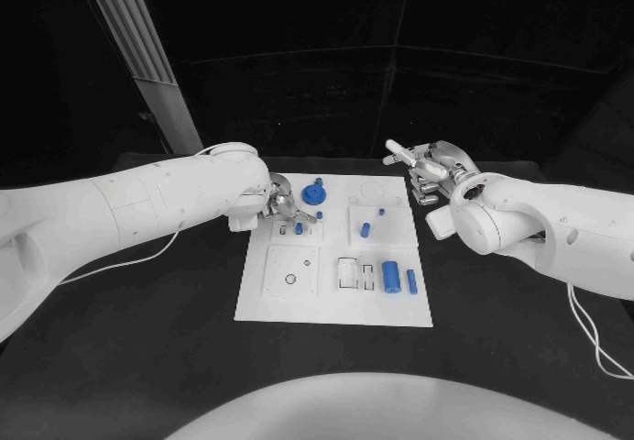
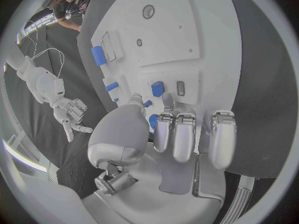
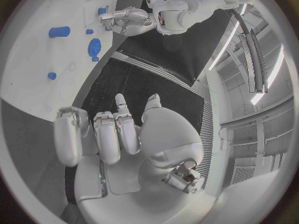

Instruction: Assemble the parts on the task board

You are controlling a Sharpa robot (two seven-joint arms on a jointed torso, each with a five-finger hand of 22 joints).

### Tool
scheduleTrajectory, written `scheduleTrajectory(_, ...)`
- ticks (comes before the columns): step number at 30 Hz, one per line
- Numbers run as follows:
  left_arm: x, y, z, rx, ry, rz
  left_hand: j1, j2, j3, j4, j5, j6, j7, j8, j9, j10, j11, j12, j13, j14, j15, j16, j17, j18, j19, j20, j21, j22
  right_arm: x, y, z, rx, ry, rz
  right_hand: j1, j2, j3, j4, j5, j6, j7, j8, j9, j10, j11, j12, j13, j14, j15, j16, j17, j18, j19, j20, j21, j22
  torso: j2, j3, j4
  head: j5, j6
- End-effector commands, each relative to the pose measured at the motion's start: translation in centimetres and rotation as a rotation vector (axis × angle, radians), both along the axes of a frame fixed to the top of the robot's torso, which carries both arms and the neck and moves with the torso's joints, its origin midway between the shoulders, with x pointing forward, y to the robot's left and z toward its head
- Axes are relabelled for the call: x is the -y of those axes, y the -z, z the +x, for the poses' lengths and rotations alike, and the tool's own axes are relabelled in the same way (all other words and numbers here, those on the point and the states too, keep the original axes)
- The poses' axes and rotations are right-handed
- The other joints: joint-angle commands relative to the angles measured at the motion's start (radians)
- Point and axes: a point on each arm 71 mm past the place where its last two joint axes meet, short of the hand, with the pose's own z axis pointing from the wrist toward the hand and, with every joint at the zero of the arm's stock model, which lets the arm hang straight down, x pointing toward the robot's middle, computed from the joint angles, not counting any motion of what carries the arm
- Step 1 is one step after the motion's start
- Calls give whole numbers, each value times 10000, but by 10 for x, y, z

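Observation:
The white task board (image 1: 331, 302) lies mid-table. On it are a blue gear (image 1: 314, 193) at the far end, a small blue block (image 1: 299, 227), short pegs (image 1: 365, 229), a blue cylinder (image 1: 390, 274) and a blue bar (image 1: 411, 281). My left hand (image 1: 278, 205) hovers low over the board's far left part, beside the gear. In the left wrist view the left hand (image 2: 181, 134) has thumb and fingers apart, with the block (image 2: 157, 88) just past them and nothing gripped. My right hand (image 1: 430, 170) hangs off the board's far right corner, fingers spread and empty (image 3: 106, 134).
Empty sockets and slots (image 1: 347, 273) mark the board's near half, with a round hole (image 1: 289, 279) at its near left. Black tabletop (image 1: 132, 348) surrounds the board. A pale post (image 1: 152, 82) stands at the far left. Thin cables trail from both arms.

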Motion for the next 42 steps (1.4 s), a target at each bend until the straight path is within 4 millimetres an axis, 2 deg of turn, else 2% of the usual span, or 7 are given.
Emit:
scheduleTrajectory(1,-1,-14,5,1122,-133,-814,-166,-160,218,15,-34,-233,37,252,238,1039,74,24,2627,1039,100,30,2634,-141,1034,76,39,2633,0,0,0,18,-77,0,8,93,-63,-6,-47,-84,87,40,12,1024,52,25,2628,1040,49,24,2633,98,194,55,46,2188,-4,-6,8,-18,-1)
scheduleTrajectory(13,-6,-67,13,2859,496,-2240,-138,-516,694,16,15,-462,22,729,610,1039,65,24,2627,1039,95,30,2634,-141,1034,84,39,2633,0,3,-1,-70,-90,-7,8,93,-63,-6,-47,-84,87,40,12,1024,52,25,2628,1040,49,24,2633,98,194,55,46,2188,-7,9,-12,27,-1)
scheduleTrajectory(16,-11,-75,15,2855,562,-2188,47,-461,918,13,641,-300,-44,750,554,1039,-1,24,2627,1039,44,30,2634,-141,1034,48,39,2633,0,3,-1,-81,-84,-10,8,93,-63,-6,-47,-84,87,40,12,1024,52,25,2628,1040,49,24,2633,98,194,55,46,2188,8,9,-7,35,-1)
scheduleTrajectory(21,-22,-79,22,2701,504,-1972,829,-287,1263,11,2768,-87,-135,249,80,1039,-86,24,2627,1039,-48,30,2634,-141,1034,-40,39,2633,0,3,-1,-93,-83,-11,8,93,-63,-6,-47,-84,87,40,12,1024,52,25,2628,1040,49,24,2633,98,194,55,46,2188,15,9,-8,92,17)
scheduleTrajectory(27,-34,-76,33,2287,261,-1496,1391,-211,1462,-7,3513,80,-146,-235,-360,1039,-98,24,2627,1039,-96,30,2634,-141,1034,-91,39,2633,-1,3,-1,-90,-116,2,43,117,-66,-9,-46,-100,88,64,14,1024,52,25,2628,1040,50,24,2633,99,191,56,41,2186,15,1,-25,152,106)
scheduleTrajectory(37,-51,-54,37,1122,-86,-658,1524,44,1608,18,3599,180,-126,-429,-562,1039,-77,24,2627,1039,-104,30,2634,-141,1034,-105,39,2633,-2,3,-1,-89,-124,8,43,117,-66,-9,-46,-100,88,64,14,1024,52,25,2628,1040,50,24,2633,99,191,56,41,2186,18,-2,-10,139,173)
scheduleTrajectory(42,-52,-43,36,799,-127,-512,1105,143,1418,13,2750,364,-106,-559,-721,1039,-59,24,2627,1039,-90,30,2634,-141,1034,-102,39,2633,-2,3,-2,-90,-117,6,49,122,-66,-9,-44,-104,88,68,14,1024,52,25,2628,1040,50,24,2633,99,190,56,40,2186,10,-5,-7,170,235)
